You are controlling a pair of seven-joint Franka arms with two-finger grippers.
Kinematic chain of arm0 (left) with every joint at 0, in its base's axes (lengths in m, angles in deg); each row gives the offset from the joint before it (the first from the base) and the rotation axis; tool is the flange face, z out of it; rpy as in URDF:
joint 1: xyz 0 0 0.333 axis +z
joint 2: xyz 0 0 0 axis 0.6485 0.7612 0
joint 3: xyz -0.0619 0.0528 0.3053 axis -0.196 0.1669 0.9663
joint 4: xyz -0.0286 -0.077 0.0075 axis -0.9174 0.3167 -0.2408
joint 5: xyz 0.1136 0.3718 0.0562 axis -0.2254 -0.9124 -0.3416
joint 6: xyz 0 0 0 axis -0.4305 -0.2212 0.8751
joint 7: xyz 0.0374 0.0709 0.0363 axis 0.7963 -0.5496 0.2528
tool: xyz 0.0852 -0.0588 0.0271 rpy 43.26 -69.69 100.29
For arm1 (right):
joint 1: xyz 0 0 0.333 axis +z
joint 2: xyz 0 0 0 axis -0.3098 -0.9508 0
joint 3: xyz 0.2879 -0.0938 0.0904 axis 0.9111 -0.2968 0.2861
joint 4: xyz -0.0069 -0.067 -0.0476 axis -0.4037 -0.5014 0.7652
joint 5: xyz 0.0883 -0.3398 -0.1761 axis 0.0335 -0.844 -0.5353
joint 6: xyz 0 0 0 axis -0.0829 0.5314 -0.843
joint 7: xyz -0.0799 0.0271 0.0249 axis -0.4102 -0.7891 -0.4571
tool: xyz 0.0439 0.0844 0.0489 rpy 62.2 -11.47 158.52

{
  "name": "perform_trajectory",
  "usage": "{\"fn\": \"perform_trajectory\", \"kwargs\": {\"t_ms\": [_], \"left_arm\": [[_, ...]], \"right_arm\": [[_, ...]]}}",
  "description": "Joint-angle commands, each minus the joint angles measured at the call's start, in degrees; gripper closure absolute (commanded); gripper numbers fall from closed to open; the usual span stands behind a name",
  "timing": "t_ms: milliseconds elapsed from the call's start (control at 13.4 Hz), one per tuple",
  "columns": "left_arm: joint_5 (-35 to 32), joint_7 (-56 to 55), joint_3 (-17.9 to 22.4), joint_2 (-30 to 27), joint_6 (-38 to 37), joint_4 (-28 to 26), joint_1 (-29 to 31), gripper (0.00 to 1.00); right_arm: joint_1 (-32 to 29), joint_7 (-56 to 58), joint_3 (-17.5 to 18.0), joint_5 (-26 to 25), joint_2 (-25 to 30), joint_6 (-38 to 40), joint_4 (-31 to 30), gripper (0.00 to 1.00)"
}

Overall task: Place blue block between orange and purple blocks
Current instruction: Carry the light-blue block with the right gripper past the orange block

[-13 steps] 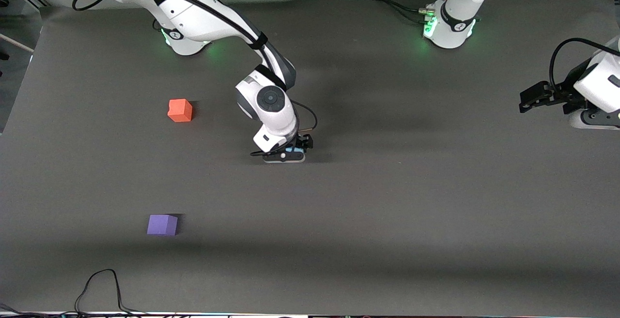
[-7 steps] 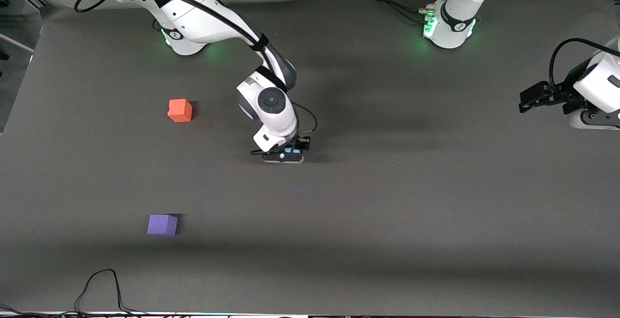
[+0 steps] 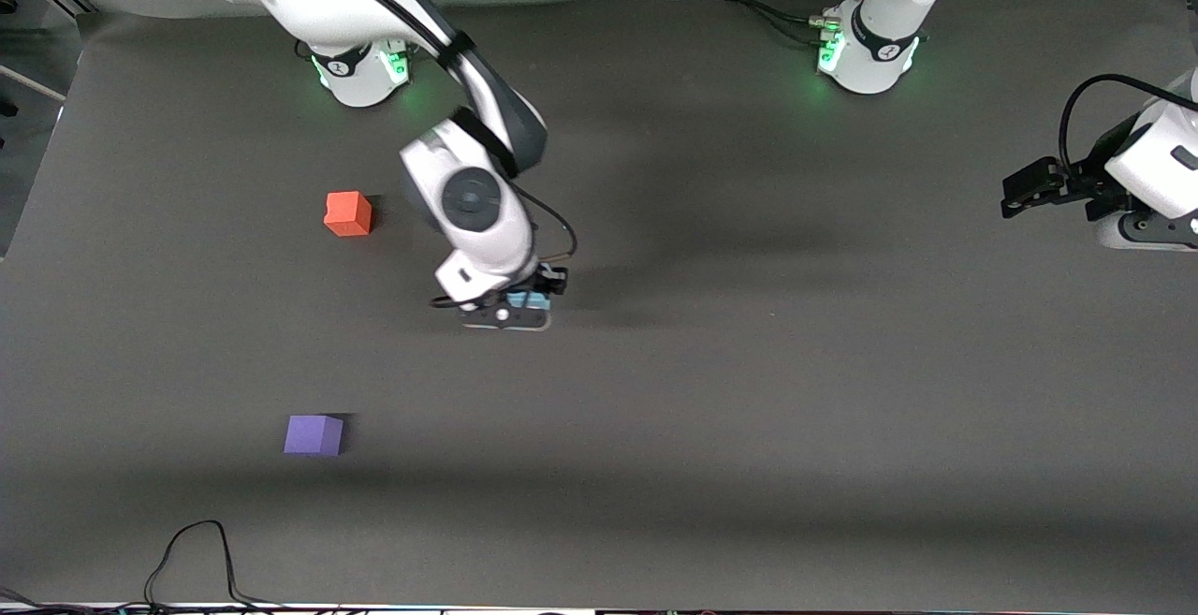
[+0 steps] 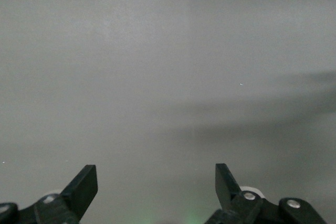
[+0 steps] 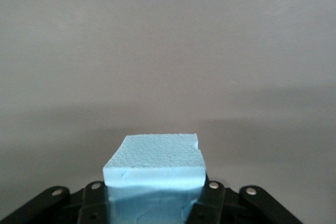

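My right gripper [image 3: 519, 304] is shut on the blue block [image 3: 527, 299] and holds it well above the grey table mat near the middle. In the right wrist view the light blue foam cube [image 5: 155, 163] fills the space between the jaws. The orange block [image 3: 348, 213] sits on the mat toward the right arm's end. The purple block [image 3: 314, 434] lies nearer to the front camera than the orange one. My left gripper [image 3: 1025, 186] waits open and empty over the left arm's end of the table; its fingers [image 4: 84, 184] show apart in the left wrist view.
A black cable [image 3: 192, 554] loops on the mat at the edge nearest the front camera. The two arm bases [image 3: 360, 72] stand along the edge farthest from the front camera. The mat [image 3: 749, 390] is plain dark grey.
My right arm has moved toward the right arm's end of the table with the blue block, closer to the orange and purple blocks. The left arm has not moved.
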State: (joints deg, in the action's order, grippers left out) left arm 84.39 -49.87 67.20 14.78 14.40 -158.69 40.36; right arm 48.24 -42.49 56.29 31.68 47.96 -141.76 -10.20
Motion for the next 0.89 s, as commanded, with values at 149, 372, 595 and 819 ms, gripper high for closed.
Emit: {"fn": "perform_trajectory", "kwargs": {"t_ms": [149, 372, 595, 819], "left_arm": [[-0.4, 0.9, 0.1, -1.5, 0.4, -1.2, 0.2, 0.0], [-0.4, 0.8, 0.1, -1.4, 0.5, -1.1, 0.2, 0.0], [-0.4, 0.9, 0.2, -1.4, 0.4, -1.2, 0.2, 0.0], [-0.4, 0.9, 0.3, -1.4, 0.5, -1.2, 0.2, 0.0]], "right_arm": [[-4.3, 7.5, -0.9, 3.1, 10.2, 26.2, 15.3, 0.49], [-4.3, 13.3, -5.3, 3.2, 15.1, 29.7, 14.5, 0.49], [-4.2, 21.2, -11.0, 3.2, 17.1, 32.5, 14.4, 0.48], [-4.2, 27.1, -18.1, 3.2, 18.2, 34.0, 14.4, 0.48]]}}
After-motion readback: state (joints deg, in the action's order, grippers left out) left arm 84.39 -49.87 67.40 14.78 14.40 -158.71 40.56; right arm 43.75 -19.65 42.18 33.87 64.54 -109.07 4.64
